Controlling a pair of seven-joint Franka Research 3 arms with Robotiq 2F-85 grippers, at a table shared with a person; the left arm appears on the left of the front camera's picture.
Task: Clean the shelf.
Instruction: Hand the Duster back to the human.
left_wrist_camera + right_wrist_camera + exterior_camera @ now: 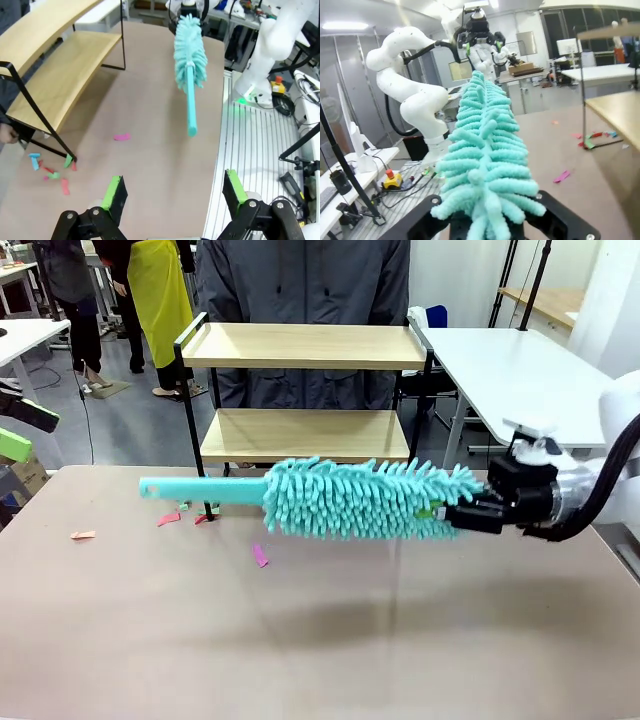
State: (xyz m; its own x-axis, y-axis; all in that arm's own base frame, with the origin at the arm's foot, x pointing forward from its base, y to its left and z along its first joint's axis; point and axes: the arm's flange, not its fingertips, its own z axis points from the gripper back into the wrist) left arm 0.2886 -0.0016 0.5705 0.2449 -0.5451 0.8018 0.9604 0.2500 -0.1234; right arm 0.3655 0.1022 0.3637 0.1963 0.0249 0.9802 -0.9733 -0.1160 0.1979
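Your right gripper (462, 514) is clamped on the fluffy head end of the teal duster (360, 499), so the duster lies level above the table (320, 640) with its bare plastic handle (200, 489) pointing away toward your left side. I judge this hold as not ideal: the chenille strands are soft and will compress, so the tool can turn or slip in the pads when you press it on a board. The duster looks light, and the handle is the stiff part, so it would be the better place to hold. Your left gripper (173, 194) has its jaws wide apart with nothing between them, high over the table on the left side. The shelf (305, 390) stands at the far edge of the table, in front of the person (300, 280); both wooden boards look bare. It seems light and stands on thin black legs, so I think a hard push could slide or tip it; wipe gently. Small coloured paper scraps (170, 518) lie on the table near its front left leg.
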